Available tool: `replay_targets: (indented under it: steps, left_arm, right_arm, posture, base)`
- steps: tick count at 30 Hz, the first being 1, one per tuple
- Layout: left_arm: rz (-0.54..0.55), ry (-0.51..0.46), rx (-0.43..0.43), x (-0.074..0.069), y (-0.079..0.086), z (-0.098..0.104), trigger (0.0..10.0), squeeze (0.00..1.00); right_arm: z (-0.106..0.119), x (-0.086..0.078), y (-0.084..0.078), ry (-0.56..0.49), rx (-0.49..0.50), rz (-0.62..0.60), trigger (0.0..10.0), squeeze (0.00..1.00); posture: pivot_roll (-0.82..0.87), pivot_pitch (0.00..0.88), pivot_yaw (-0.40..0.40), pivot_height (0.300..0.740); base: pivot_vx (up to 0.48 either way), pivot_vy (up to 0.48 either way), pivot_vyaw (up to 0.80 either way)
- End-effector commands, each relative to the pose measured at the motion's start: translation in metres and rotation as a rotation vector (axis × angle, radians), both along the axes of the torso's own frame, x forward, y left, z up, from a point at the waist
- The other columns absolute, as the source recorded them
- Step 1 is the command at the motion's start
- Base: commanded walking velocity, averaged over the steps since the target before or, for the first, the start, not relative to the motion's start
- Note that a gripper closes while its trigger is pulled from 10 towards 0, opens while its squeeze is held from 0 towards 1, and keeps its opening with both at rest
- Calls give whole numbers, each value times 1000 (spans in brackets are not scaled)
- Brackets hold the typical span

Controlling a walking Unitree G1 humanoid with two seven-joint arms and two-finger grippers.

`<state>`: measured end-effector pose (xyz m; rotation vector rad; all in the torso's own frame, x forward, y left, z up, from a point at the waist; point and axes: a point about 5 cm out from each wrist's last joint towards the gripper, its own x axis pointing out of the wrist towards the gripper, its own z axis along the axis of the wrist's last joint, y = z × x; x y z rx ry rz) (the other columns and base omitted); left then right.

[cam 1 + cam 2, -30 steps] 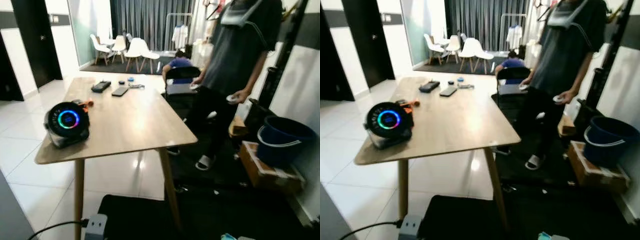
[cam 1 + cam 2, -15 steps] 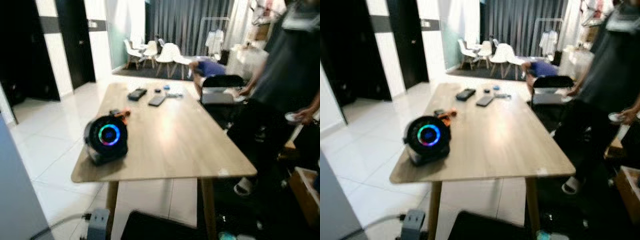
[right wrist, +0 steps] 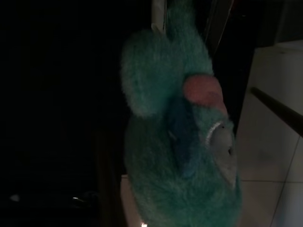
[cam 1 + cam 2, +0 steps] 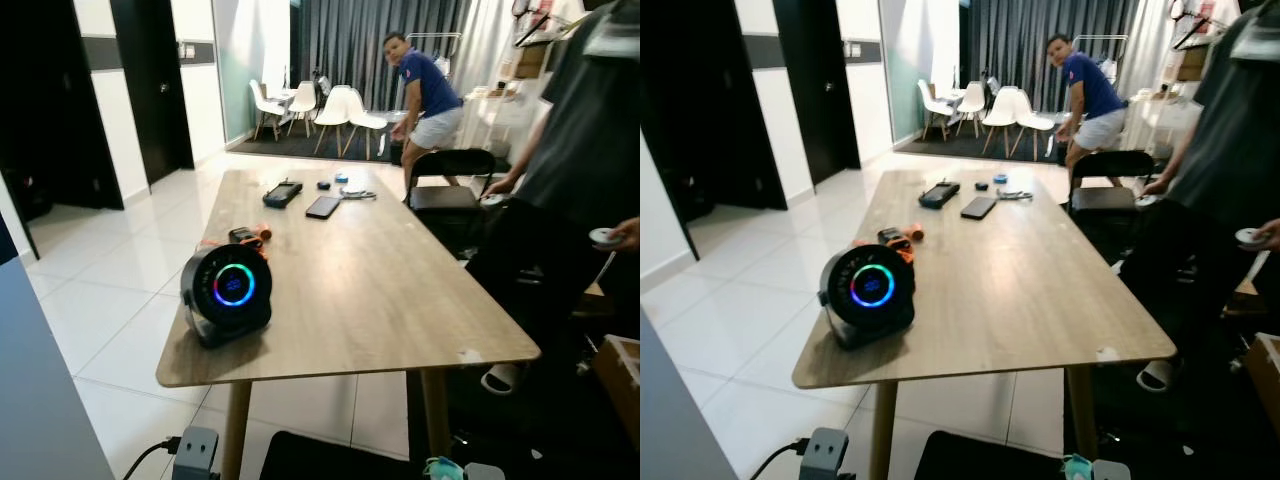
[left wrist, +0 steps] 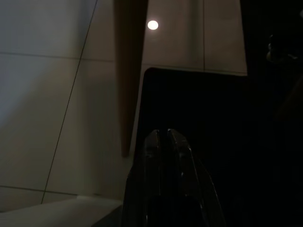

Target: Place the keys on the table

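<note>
Two grippers were mine, and both hung below the table's [image 4: 385, 300] near edge. My left gripper [image 5: 164, 140] had its jaws pressed together on nothing; it pointed down at a black mat [image 5: 199, 99] on pale floor tiles, just beside a wooden table leg [image 5: 129, 71].

A teal plush [image 3: 177, 142] with a pink patch and a grey snout hung directly before the right wrist camera, very close, against a dark background. Whether my right gripper was spread or clamped on it I could not tell, and whether keys hung from it I could not tell either. In the head views a teal tuft showed at the bottom edge, lower than the tabletop and close by the table's near right leg, so the plush was off the table.

On the table, near the front left corner, stood a round black device [image 4: 228, 295] with a ring of coloured light. Behind it lay a small orange and black item [image 4: 246, 236]. Toward the far end lay a dark phone [image 4: 323, 207], a black handset [image 4: 283, 192] and some small objects too small to tell apart. The middle and right of the tabletop were bare wood.

A person in dark clothes [image 4: 585, 160] stood at the table's right side, well apart from me, with a small white object in each hand. A second person in a blue shirt [image 4: 428, 92] stood beyond the far end, behind a black chair [image 4: 445, 192]. White chairs [image 4: 335, 106] stood farther back, before a dark curtain.
</note>
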<state>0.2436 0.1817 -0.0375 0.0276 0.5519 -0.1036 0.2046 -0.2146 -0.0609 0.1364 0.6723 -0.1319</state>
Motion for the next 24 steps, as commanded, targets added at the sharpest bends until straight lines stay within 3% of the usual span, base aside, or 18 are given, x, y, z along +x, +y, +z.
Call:
replay_targets:
  steps: [1,5,24]
  left_arm:
    - [-17,-12,7,-1,1,0,10000,0]
    - [-46,-20,5,-1,-1,1,10000,0]
    - [-60,-8,-4,-2,-2,0,10000,0]
  right_arm:
    - [-3,-4,1,21,0,2,10000,0]
    - [-3,-4,2,23,0,-1,10000,0]
    - [-5,-7,1,27,0,-6,10000,0]
  posture:
    - [14,0,2,740]
    - [14,0,5,740]
    - [15,0,6,740]
  base:
    - [0,0,0]
    - [0,0,0]
    - [0,-352,0]
